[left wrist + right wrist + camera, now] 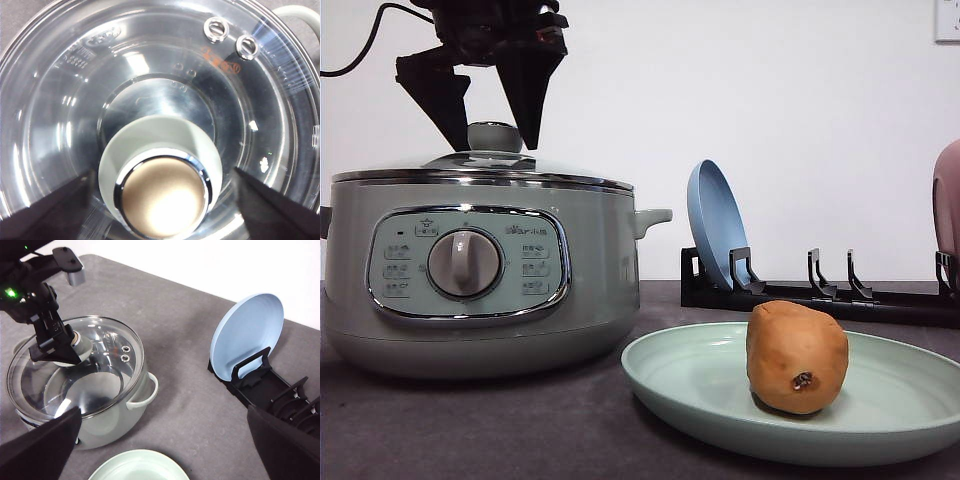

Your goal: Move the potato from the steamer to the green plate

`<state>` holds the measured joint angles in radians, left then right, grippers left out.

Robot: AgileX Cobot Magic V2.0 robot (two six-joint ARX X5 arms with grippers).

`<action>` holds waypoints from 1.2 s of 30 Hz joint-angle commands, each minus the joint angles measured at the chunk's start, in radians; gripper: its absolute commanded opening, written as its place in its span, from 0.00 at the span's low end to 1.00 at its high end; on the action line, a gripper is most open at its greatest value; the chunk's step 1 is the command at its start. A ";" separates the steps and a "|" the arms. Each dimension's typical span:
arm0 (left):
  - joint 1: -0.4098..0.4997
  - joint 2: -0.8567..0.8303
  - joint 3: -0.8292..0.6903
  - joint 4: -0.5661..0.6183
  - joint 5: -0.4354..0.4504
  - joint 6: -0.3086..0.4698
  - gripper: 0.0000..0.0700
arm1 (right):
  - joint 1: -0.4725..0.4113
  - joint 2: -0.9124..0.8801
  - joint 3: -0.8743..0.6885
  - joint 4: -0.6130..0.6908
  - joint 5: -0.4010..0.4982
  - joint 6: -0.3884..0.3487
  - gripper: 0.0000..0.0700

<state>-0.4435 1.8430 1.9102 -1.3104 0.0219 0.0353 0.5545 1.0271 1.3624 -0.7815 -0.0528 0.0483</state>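
Nearest me, the egg-shaped orange-brown potato point(797, 357) sits on the wide pale mint-green plate point(690, 385), near its middle, its dark eye spot facing front. Left of the plate, the round sage-green steamer point(480, 280) stands on the grey bench point(520, 425) with its glass lid point(150, 75) on. Above it my left hand point(492, 128) hangs with fingers spread, one on each side of the lid's green knob point(160, 185), not touching it. My right hand point(165, 452) is spread wide, high over the bench. Farther back, a pale blue plate point(715, 225) stands upright in a black rack point(820, 295).
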 commanded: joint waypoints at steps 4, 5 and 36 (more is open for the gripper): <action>-0.007 -0.058 0.064 0.009 0.000 -0.013 0.86 | 0.004 0.004 0.019 0.002 -0.003 -0.009 0.99; -0.007 -0.073 0.075 0.009 0.000 -0.017 0.86 | 0.004 0.004 0.019 0.002 -0.003 -0.009 0.99; -0.072 -0.463 0.176 -0.135 0.224 -0.044 0.82 | 0.005 0.004 0.019 -0.380 -0.281 0.003 0.99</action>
<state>-0.5091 1.3731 2.0617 -1.4132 0.2409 0.0009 0.5545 1.0271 1.3624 -1.1652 -0.3298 0.0494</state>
